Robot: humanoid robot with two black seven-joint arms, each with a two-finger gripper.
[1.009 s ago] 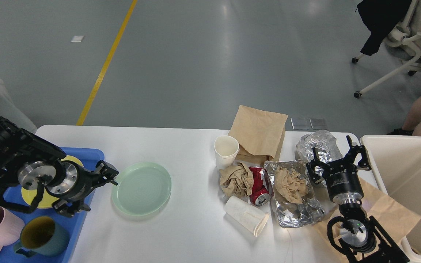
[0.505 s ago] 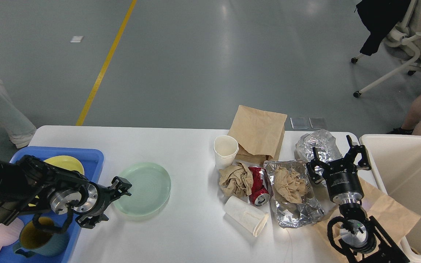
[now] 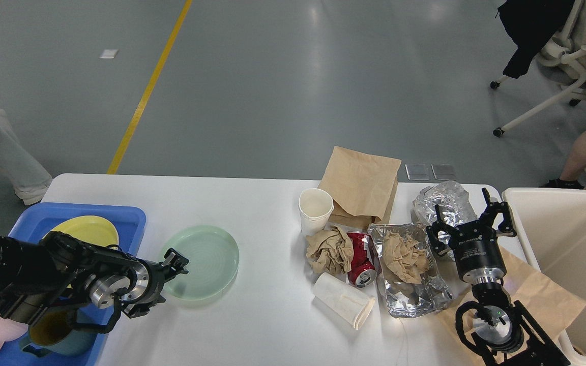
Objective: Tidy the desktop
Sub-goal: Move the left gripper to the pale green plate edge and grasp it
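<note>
White desk [image 3: 252, 325] fills lower head view; tidying barely begun.

Landmark: blue tray [image 3: 38, 216], on desk's left end.
- Inside tray: yellow plate [image 3: 87, 229], mugs at near corner, partly hidden by arm. Done part, likely.
- Just right of tray: green plate [image 3: 206, 259], on desk. Left tool [image 3: 168, 277] at its near-left rim, fingers spread, nothing gripped.
- Well right of tray: paper cups, crushed red can [image 3: 360, 259], crumpled napkins, foil, brown bags, all loose. Right tool [image 3: 471, 226] hovers wide open, empty, above foil.
- Far right: cream bin [image 3: 567, 244], looks mostly empty.
</note>
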